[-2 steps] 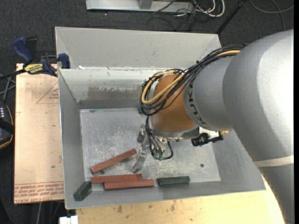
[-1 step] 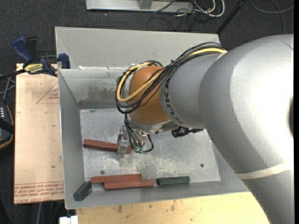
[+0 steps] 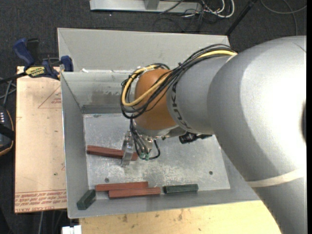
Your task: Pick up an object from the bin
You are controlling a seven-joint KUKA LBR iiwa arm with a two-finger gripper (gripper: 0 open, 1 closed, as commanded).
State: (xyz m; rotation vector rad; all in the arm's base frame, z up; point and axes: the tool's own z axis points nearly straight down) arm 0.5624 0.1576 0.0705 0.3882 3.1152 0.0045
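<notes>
Tool [image 3: 128, 154] sat low at the right end of the reddish-brown bar [image 3: 103, 151], mid-left in the bin [image 3: 73, 130]. I couldn't tell its opening (wrist [image 3: 151, 101] blocked it). Nothing lifted yet.

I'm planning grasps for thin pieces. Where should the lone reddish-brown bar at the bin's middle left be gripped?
Probably across its narrow width near mid-length, coming straight down from above: the reddish-brown bar lies flat and alone on the bin floor, both long edges free.
</notes>
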